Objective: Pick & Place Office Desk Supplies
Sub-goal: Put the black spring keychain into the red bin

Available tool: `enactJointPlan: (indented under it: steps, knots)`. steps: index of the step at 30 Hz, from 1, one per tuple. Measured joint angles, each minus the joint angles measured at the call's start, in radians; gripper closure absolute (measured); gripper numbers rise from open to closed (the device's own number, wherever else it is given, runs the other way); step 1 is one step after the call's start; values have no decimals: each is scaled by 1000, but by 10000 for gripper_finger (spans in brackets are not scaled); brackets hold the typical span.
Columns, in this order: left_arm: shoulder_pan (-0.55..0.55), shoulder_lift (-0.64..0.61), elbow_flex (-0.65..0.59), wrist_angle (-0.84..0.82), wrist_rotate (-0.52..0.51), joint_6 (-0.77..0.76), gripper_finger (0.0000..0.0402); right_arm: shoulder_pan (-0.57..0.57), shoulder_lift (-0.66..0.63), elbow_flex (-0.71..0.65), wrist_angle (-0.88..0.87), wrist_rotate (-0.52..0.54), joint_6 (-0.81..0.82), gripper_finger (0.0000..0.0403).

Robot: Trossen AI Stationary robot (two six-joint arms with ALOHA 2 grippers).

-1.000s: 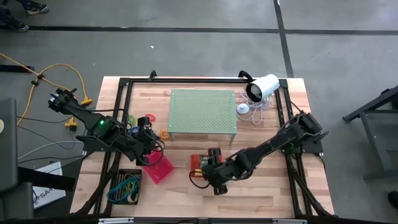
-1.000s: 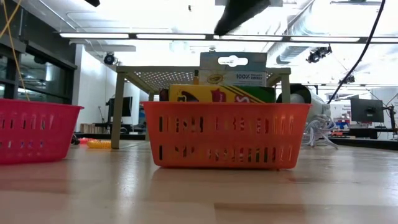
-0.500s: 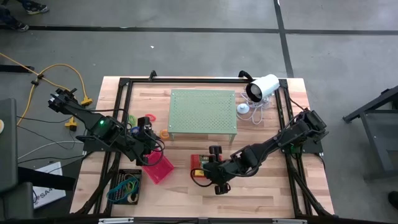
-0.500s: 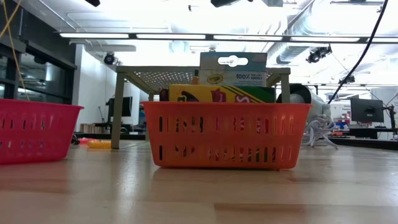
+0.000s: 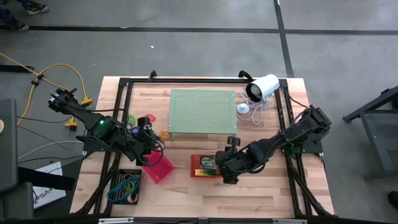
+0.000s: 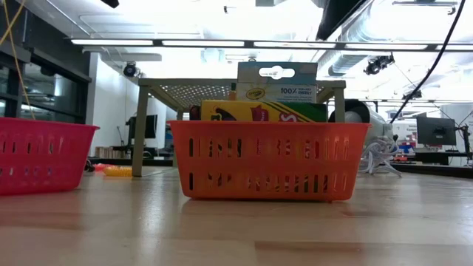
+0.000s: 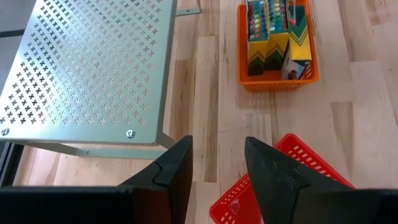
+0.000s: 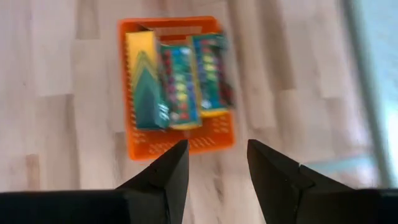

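Several green-labelled packs (image 8: 177, 84) stand on edge in the orange-red tray (image 5: 198, 169), which sits on the table in front of the stand; the low view shows the packs (image 6: 264, 111) sticking up above its rim. My right gripper (image 5: 225, 168) hovers open above the tray's right end, and its fingers (image 8: 168, 171) frame the tray from above. My left gripper (image 5: 151, 138) hangs open over the pink tray (image 7: 280, 180), with fingers (image 7: 177, 165) apart. Coloured rubber-band loops (image 5: 127, 185) lie in the black tray. A pink ring (image 5: 147, 119) and an orange ring (image 5: 164, 133) lie on the table.
The pale green perforated stand (image 5: 202, 112) stands at the table's far middle. A white camera-like device with a cable (image 5: 261, 88) sits at the far right. The black tray (image 5: 118, 177) is at the near left edge. Bare wood shows to the right of the orange-red tray.
My right gripper has risen and moved from over the middle of the orange-red tray toward the table's right and slightly far side, ending over the tray's right end. The tray and packs have stayed put. My left arm has kept still.
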Motion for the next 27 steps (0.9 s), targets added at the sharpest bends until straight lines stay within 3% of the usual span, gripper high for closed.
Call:
enactJointPlan:
  steps: [9, 15, 27]
  knots:
    - [0, 0, 0, 0, 0, 0, 263, 93, -86, -18, -147, 198, 151, 252]
    - [0, 0, 0, 0, 0, 0, 263, 169, -188, -200, -135, 287, 307, 252]
    - [0, 0, 0, 0, 0, 0, 263, 250, -392, -540, -19, 304, 551, 252]
